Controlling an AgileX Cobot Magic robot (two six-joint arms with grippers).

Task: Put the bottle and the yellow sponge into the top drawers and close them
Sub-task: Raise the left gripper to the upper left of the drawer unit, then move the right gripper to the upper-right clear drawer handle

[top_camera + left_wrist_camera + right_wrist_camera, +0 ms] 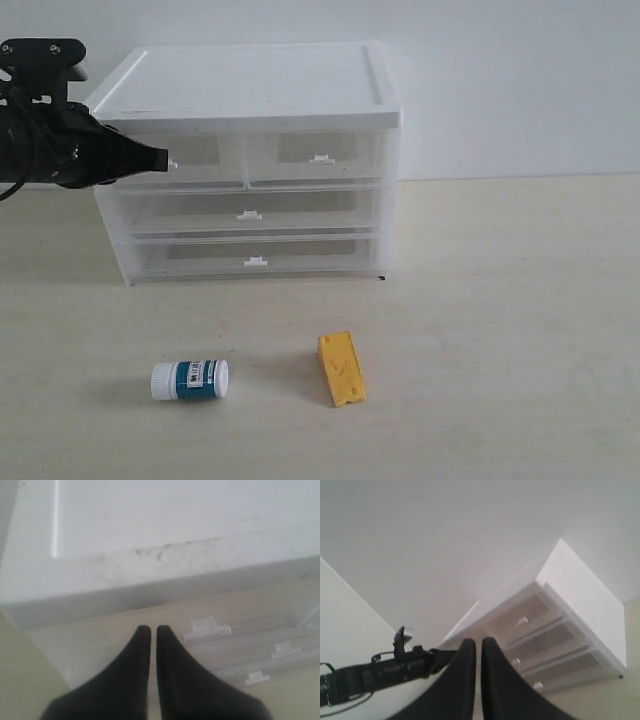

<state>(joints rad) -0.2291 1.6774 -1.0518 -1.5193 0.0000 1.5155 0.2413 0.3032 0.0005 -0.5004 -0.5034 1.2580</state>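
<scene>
The bottle lies on its side on the table in front of the chest. To its right lies the yellow sponge. Both top drawers, left and right, are pushed in under the white lid. My left gripper is shut and empty. Its tips are at the left top drawer's front, just beside its white tab handle. The right gripper is shut, holds nothing, hangs far from the chest and is out of the exterior view.
Two full-width drawers below the top pair are also closed. The chest stands against a white wall. The left arm shows in the right wrist view. Bare table spreads to the right of the chest.
</scene>
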